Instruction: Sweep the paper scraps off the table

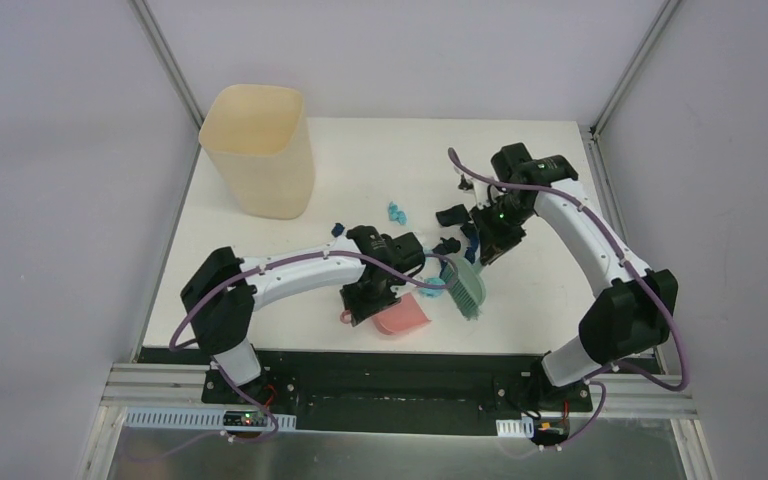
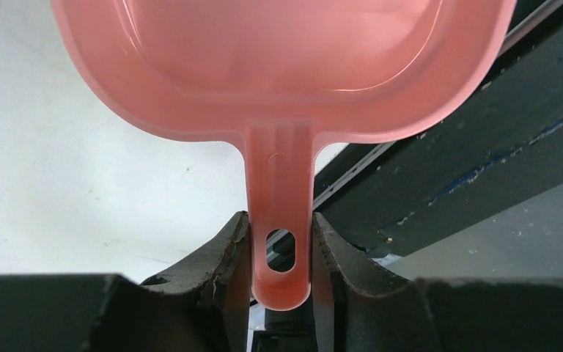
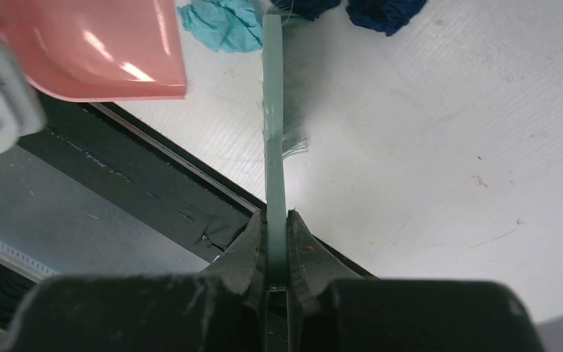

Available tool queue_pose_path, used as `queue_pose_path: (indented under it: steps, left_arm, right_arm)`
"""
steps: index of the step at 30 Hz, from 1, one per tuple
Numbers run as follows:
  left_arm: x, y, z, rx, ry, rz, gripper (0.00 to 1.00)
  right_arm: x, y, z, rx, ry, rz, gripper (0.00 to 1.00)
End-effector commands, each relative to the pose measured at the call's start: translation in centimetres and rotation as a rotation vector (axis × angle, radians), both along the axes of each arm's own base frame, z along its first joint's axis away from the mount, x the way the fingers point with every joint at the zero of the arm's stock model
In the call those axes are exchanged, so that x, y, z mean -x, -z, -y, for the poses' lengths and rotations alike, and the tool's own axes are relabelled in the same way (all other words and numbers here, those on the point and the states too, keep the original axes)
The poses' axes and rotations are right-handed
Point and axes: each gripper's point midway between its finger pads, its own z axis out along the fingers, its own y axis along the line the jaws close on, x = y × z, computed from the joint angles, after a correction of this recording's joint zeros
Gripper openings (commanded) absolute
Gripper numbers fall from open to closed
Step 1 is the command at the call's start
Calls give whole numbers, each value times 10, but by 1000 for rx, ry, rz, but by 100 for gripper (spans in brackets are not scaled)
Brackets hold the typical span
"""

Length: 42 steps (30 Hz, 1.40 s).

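My left gripper is shut on the handle of the pink dustpan, which sits near the front edge of the white table. My right gripper is shut on the teal hand brush, just right of the dustpan. A light blue paper scrap lies between the brush and the dustpan mouth. Dark blue scraps lie just past the brush. More light blue scraps and a dark blue one lie farther back.
A tall cream bin stands at the table's back left. The black front edge runs just below the dustpan. Black wads lie near the right gripper. Frame posts stand at the back corners.
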Motion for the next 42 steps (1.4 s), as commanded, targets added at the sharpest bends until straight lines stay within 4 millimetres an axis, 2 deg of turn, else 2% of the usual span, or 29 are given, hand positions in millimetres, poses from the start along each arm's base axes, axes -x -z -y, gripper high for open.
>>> queue_pose_path:
  steps: [1, 5, 8, 11, 16, 19, 24, 28, 33, 36, 38, 42]
  left_arm:
    - [-7, 13, 20, 50, -3, -6, 0]
    - [-22, 21, 36, 97, 7, 47, 0]
    - [-27, 23, 44, 129, 2, 73, 0]
    - [-24, 23, 41, 114, -23, 62, 0]
    - [-28, 10, 16, 60, -88, 149, 0]
    - [-30, 0, 5, 65, -120, 191, 0]
    - [-32, -14, -6, 69, -179, 220, 0]
    - [-29, -15, -12, 42, -204, 209, 0]
    - [-28, -7, -22, -14, -224, 186, 0]
    - [-28, 0, -24, -46, -227, 157, 0]
    - [-27, 3, -24, -63, -232, 135, 0]
    - [-28, 4, -16, -42, -239, 92, 0]
  right_arm:
    - [-4, 4, -27, -47, -45, -18, 0]
    - [12, -1, -56, -150, -112, -111, 0]
    - [26, -22, -76, -292, -158, -178, 0]
    - [24, -40, -75, -305, -180, -139, 0]
    - [-7, -58, -41, -176, -157, 59, 0]
    - [-30, -67, -33, -114, -134, 162, 0]
    - [-82, -78, -39, -69, -81, 314, 0]
    - [-129, -85, -53, -6, -40, 439, 0]
    - [-161, -78, -82, 65, -85, 496, 0]
    - [-178, -59, -88, 153, -111, 511, 0]
    - [-181, -46, -92, 200, -130, 502, 0]
    - [-170, -30, -101, 231, -169, 457, 0]
